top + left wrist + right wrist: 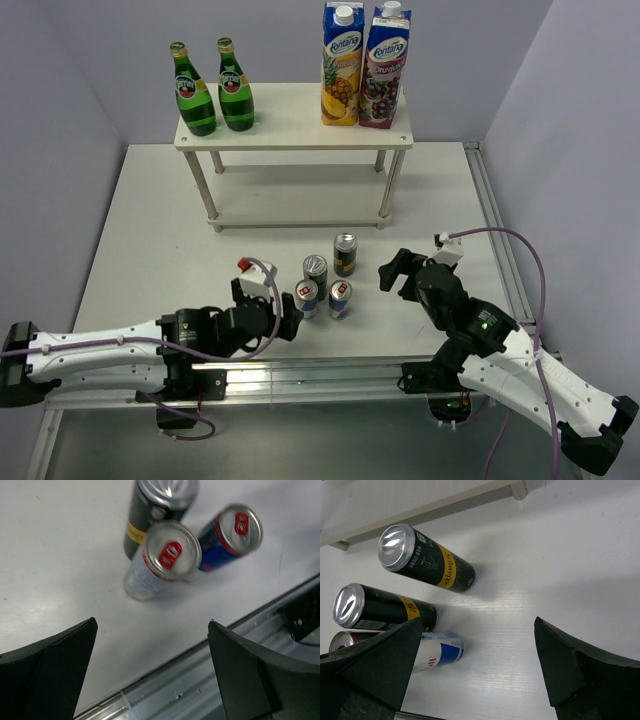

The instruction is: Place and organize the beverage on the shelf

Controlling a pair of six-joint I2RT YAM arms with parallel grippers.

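The shelf (pixel 292 130) stands at the back of the table, with two green bottles (pixel 194 92) (pixel 236 88) on the left of its top board. On the table in front stand two dark slim cans (pixel 345 254) (pixel 315 273) and two blue-silver cans (pixel 306 298) (pixel 340 298). My left gripper (pixel 293 318) is open just left of the nearest blue-silver can (pixel 167 562), with nothing between its fingers (pixel 55 670). My right gripper (pixel 396 280) is open to the right of the cans. The right wrist view shows the dark cans (pixel 427 562) and a blue-silver can (pixel 437 652) ahead of my right gripper (pixel 477 620).
Two juice cartons (pixel 342 62) (pixel 385 68) stand on the right of the shelf's top board. The lower board (pixel 300 215) is bare. A metal rail (pixel 330 370) runs along the table's near edge, on the near side of the left fingers. Walls close in on both sides.
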